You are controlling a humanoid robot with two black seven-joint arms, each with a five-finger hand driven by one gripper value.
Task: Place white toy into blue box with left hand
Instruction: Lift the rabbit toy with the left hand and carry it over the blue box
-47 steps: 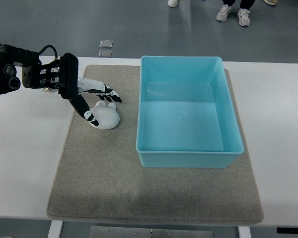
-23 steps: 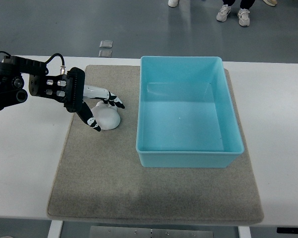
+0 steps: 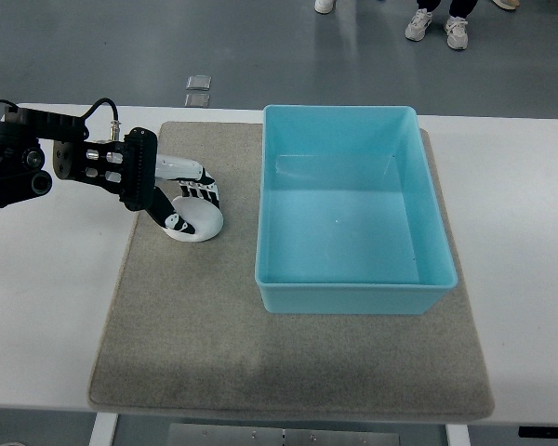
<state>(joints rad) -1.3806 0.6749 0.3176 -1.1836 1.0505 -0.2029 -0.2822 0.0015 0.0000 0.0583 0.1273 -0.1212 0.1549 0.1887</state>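
One toy [image 3: 201, 218] (white), one box [image 3: 349, 218].

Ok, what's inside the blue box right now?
Nothing visible: the blue box shows a bare floor. The white toy sits outside on the mat, under the left robot hand, whose fingers cover part of it.

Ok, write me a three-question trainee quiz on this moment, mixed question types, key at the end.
1. True or false: the white toy already lies inside the blue box.
2. Multiple choice: the left hand is A) curled round the toy on the grey mat, B) hovering open over the box, C) resting flat on the bare table.
3. Fill the gap: seen from the camera, the toy sits to the ____ of the box.

Key: 1 false; 2 A; 3 left.
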